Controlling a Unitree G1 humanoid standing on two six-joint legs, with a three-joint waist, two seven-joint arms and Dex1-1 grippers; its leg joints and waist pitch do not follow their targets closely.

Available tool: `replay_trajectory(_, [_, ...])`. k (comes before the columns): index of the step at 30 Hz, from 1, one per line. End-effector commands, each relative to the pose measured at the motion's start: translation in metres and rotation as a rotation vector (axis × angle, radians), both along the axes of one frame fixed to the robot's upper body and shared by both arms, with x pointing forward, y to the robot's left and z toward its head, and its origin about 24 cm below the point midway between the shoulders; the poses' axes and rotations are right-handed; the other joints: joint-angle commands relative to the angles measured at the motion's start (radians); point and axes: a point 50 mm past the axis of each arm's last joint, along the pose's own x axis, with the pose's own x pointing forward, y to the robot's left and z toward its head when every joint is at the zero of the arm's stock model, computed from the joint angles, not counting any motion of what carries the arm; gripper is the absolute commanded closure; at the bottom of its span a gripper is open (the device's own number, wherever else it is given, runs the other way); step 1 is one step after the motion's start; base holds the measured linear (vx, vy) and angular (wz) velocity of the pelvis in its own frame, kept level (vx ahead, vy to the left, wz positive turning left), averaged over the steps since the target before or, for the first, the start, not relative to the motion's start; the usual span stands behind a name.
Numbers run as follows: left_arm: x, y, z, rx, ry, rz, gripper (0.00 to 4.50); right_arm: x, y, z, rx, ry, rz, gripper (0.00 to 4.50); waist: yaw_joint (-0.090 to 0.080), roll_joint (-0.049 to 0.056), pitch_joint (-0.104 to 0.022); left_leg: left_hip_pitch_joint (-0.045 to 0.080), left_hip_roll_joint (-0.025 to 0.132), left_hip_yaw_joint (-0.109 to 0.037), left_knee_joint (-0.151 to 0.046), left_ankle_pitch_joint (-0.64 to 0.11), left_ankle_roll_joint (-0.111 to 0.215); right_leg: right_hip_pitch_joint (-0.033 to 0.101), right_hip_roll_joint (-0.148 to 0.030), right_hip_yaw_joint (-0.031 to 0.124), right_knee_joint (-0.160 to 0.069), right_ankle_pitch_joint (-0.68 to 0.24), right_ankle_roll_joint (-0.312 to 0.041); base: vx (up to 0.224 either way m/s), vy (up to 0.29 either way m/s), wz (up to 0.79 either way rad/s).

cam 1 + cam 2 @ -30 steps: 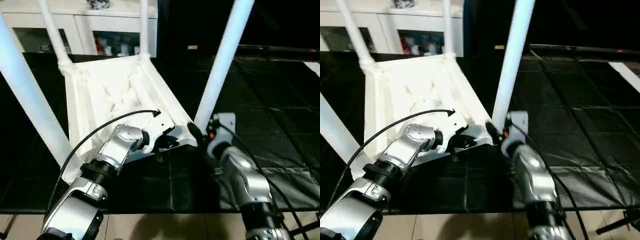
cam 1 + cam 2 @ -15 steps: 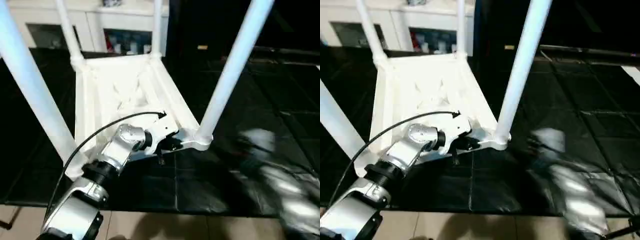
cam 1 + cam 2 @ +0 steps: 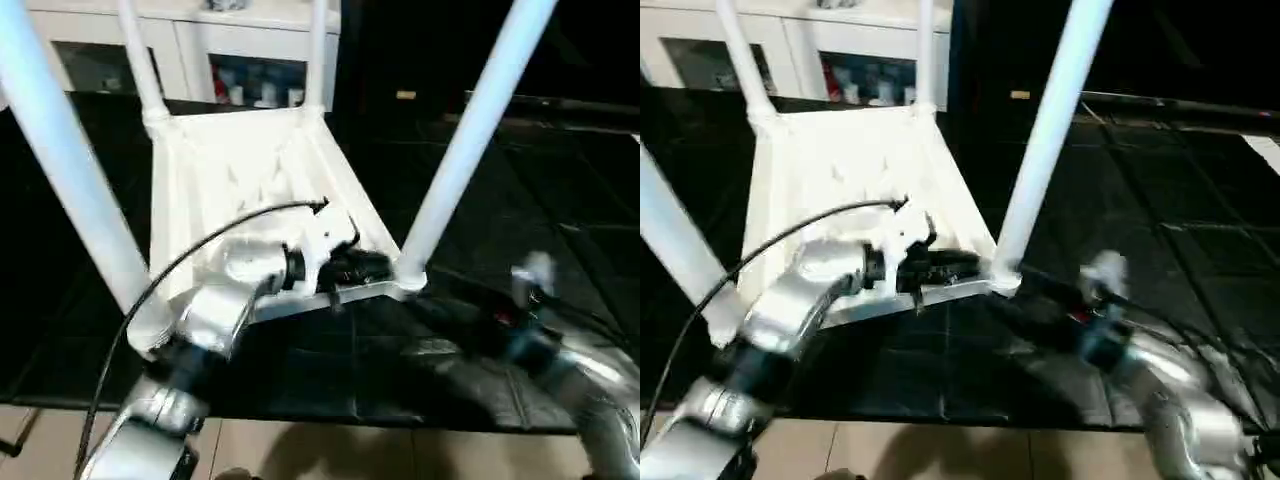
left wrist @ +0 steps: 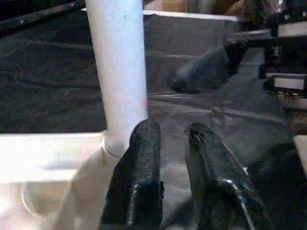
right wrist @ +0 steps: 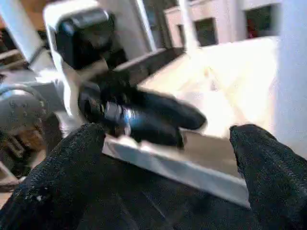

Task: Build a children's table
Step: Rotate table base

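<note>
Children's table (image 3: 250,170), all white, lies upside down on the dark floor (image 3: 560,250), legs up; left gripper (image 4: 172,139) has slackened to a narrow gap by its corner, right gripper (image 5: 158,143) has drawn back, spread wide.

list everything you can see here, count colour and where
table top: 1, white, upside down on the black floor, ribbed underside facing up
table legs: 4, white, standing up from the corner sockets of the table top
floor mat: 1, black, tiled, under and around the table
cabinet: 1, white with glass doors, behind the table at the far side
light floor strip: 1, beige, along the near edge in front of the mat
left gripper: 1, black fingers a little apart, at the near edge of the table top beside the near right leg
right gripper: 1, black fingers spread wide, low over the mat to the right of that leg, holding nothing
</note>
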Motion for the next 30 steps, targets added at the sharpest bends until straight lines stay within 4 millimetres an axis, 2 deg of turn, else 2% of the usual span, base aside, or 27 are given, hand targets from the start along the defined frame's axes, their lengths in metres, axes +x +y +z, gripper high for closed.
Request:
replay_trajectory(1, [-0.005, 0.001, 0.002, -0.011, 0.021, -0.006, 3.18, 0.001, 0.003, 0.007, 0.023, -0.013, 0.010, 0.00, 0.001, -0.011, -0.055, 0.015, 0.047, -0.012, -0.064, -0.086, 0.091, 0.043, -0.069, 0.042, -0.071, -0.005, -0.251, 0.000, 0.000, 0.00])
replay_trajectory(2, [-0.016, 0.007, 0.001, -0.023, 0.058, -0.005, 3.14, 0.004, 0.011, 0.012, 0.059, -0.023, 0.028, 0.00, 0.004, -0.012, -0.056, 0.018, 0.046, -0.011, -0.062, -0.090, 0.084, 0.041, -0.067, 0.042, -0.072, -0.011, -0.245, 0.000, 0.000, 0.00])
replay_trajectory(3, [-0.026, 0.011, 0.000, -0.040, 0.095, 0.001, 3.07, 0.007, 0.015, 0.016, 0.092, -0.030, 0.021, 0.00, 0.002, -0.010, -0.057, 0.017, 0.049, -0.014, -0.066, -0.084, 0.073, 0.043, -0.069, 0.042, -0.068, -0.003, -0.245, 0.000, 0.000, 0.00])
replay_trajectory(4, [-0.033, 0.014, 0.000, -0.052, 0.121, 0.007, 3.07, 0.010, 0.017, 0.019, 0.116, -0.033, 0.005, 0.00, -0.002, -0.014, -0.058, 0.017, 0.050, -0.014, -0.067, -0.080, 0.062, 0.042, -0.068, 0.041, -0.061, 0.013, -0.253, 0.000, 0.000, 0.00])
replay_trajectory(5, [-0.041, 0.018, -0.002, -0.066, 0.150, 0.021, 2.97, 0.015, 0.017, 0.021, 0.144, -0.037, -0.034, 0.00, -0.001, -0.015, -0.056, 0.016, 0.049, -0.014, -0.069, -0.078, 0.065, 0.041, -0.067, 0.040, -0.065, 0.008, -0.251, 0.000, 0.000, 0.00])
replay_trajectory(6, [-0.048, 0.021, -0.002, -0.075, 0.173, 0.036, 2.84, 0.019, 0.017, 0.023, 0.167, -0.036, -0.065, 0.00, -0.001, -0.010, -0.055, 0.020, 0.047, -0.011, -0.067, -0.077, 0.058, 0.036, -0.063, 0.041, -0.066, 0.005, -0.250, 0.000, 0.000, 0.00])
replay_trajectory(7, [-0.051, 0.022, -0.003, -0.079, 0.182, 0.044, 2.74, 0.020, 0.017, 0.024, 0.177, -0.036, -0.075, 0.00, 0.001, -0.018, -0.056, 0.020, 0.047, -0.010, -0.066, -0.063, 0.055, 0.039, -0.064, 0.042, -0.061, 0.017, -0.250, 0.000, 0.000, 0.00])
replay_trajectory(10, [-0.071, 0.030, -0.008, -0.098, 0.227, 0.083, 2.53, 0.028, 0.017, 0.023, 0.167, -0.035, -0.122, 0.00, 0.006, -0.026, -0.053, 0.021, 0.047, -0.009, -0.069, -0.064, 0.043, 0.037, -0.061, 0.041, -0.066, 0.008, -0.229, 0.000, 0.000, 0.00])
replay_trajectory(12, [-0.083, 0.036, -0.014, -0.082, 0.253, 0.106, 2.31, 0.035, 0.017, 0.018, 0.119, -0.026, -0.168, 0.00, 0.006, -0.025, -0.050, 0.022, 0.044, -0.008, -0.072, -0.086, 0.027, 0.034, -0.059, 0.042, -0.071, -0.022, -0.207, 0.000, 0.000, 0.00])
replay_trajectory(13, [-0.092, 0.042, -0.020, -0.060, 0.280, 0.126, 2.26, 0.044, 0.013, 0.013, 0.079, -0.016, -0.245, 0.00, 0.005, -0.026, -0.049, 0.021, 0.044, -0.009, -0.074, -0.099, 0.013, 0.034, -0.060, 0.042, -0.074, -0.046, -0.192, 0.000, 0.000, 0.00])
replay_trajectory(15, [-0.099, 0.048, -0.023, -0.044, 0.304, 0.144, 2.23, 0.052, 0.010, 0.009, 0.048, -0.008, -0.314, 0.00, -0.001, -0.029, -0.045, 0.020, 0.042, -0.009, -0.079, -0.135, -0.009, 0.033, -0.059, 0.043, -0.081, -0.100, -0.175, 0.000, 0.000, 0.00])
replay_trajectory(17, [-0.107, 0.055, -0.024, -0.025, 0.326, 0.163, 2.03, 0.058, 0.007, 0.008, 0.024, -0.011, -0.375, 0.00, -0.005, -0.028, -0.043, 0.019, 0.041, -0.012, -0.083, -0.163, -0.028, 0.032, -0.060, 0.043, -0.083, -0.146, -0.166, 0.000, 0.000, 0.00])
replay_trajectory(18, [-0.109, 0.061, -0.025, -0.015, 0.335, 0.177, 1.92, 0.062, 0.002, 0.008, 0.002, -0.026, -0.421, 0.00, -0.002, -0.027, -0.043, 0.028, 0.041, -0.008, -0.080, -0.188, -0.035, 0.025, -0.057, 0.047, -0.088, -0.174, -0.150, 0.000, 0.000, 0.00])
replay_trajectory(19, [-0.111, 0.065, -0.025, -0.004, 0.339, 0.191, 1.86, 0.066, -0.002, 0.008, -0.014, -0.032, -0.471, 0.00, 0.000, -0.029, -0.043, 0.031, 0.041, -0.008, -0.081, -0.201, -0.041, 0.021, -0.057, 0.047, -0.087, -0.181, -0.149, 0.000, 0.000, 0.00])
replay_trajectory(21, [-0.121, 0.088, -0.025, 0.049, 0.370, 0.212, 1.79, 0.074, -0.020, 0.006, -0.048, -0.032, -0.615, 0.00, 0.001, -0.029, -0.045, 0.028, 0.038, -0.010, -0.081, -0.196, -0.042, 0.022, -0.055, 0.046, -0.083, -0.170, -0.140, 0.000, 0.000, 0.00])
replay_trajectory(22, [-0.123, 0.093, -0.025, 0.060, 0.377, 0.213, 1.79, 0.075, -0.023, 0.005, -0.055, -0.023, -0.633, 0.00, 0.000, -0.028, -0.045, 0.026, 0.037, -0.010, -0.082, -0.190, -0.043, 0.024, -0.053, 0.045, -0.082, -0.162, -0.136, 0.000, 0.000, 0.00])
replay_trajectory(23, [-0.125, 0.095, -0.024, 0.066, 0.380, 0.214, 1.71, 0.075, -0.025, 0.004, -0.060, -0.017, -0.641, 0.00, 0.001, -0.030, -0.045, 0.031, 0.037, -0.007, -0.080, -0.186, -0.040, 0.020, -0.048, 0.046, -0.080, -0.142, -0.128, 0.000, 0.000, 0.00])
replay_trajectory(24, [-0.131, 0.106, -0.023, 0.086, 0.397, 0.213, 1.47, 0.077, -0.031, 0.002, -0.079, -0.018, -0.678, 0.00, 0.006, -0.027, -0.046, 0.037, 0.038, -0.006, -0.078, -0.184, -0.039, 0.016, -0.045, 0.047, -0.079, -0.115, -0.124, 0.000, 0.000, 0.00])
replay_trajectory(25, [-0.131, 0.106, -0.023, 0.086, 0.397, 0.213, 1.42, 0.077, -0.031, 0.002, -0.079, -0.018, -0.678, 0.00, 0.009, -0.028, -0.048, 0.036, 0.037, -0.007, -0.077, -0.172, -0.038, 0.018, -0.046, 0.047, -0.075, -0.095, -0.127, 0.000, 0.000, 0.00])
replay_trajectory(26, [-0.135, 0.119, -0.020, 0.110, 0.414, 0.229, 1.36, 0.076, -0.033, -0.001, -0.102, -0.019, -0.666, 0.00, 0.007, -0.026, -0.048, 0.028, 0.034, -0.008, -0.080, -0.154, -0.037, 0.024, -0.043, 0.046, -0.072, -0.067, -0.127, 0.000, 0.000, 0.00])
replay_trajectory(28, [-0.138, 0.133, -0.018, 0.135, 0.433, 0.256, 1.12, 0.074, -0.033, -0.003, -0.133, -0.024, -0.626, 0.00, 0.008, -0.025, -0.051, 0.029, 0.031, -0.007, -0.076, -0.148, -0.032, 0.025, -0.041, 0.045, -0.068, -0.027, -0.128, 0.000, 0.000, 0.00])
replay_trajectory(30, [-0.140, 0.148, -0.015, 0.169, 0.442, 0.285, 1.02, 0.069, -0.030, -0.006, -0.177, -0.033, -0.555, 0.00, 0.008, -0.029, -0.047, 0.028, 0.031, -0.006, -0.075, -0.165, -0.021, 0.027, -0.043, 0.047, -0.073, -0.039, -0.128, 0.000, 0.000, 0.00])
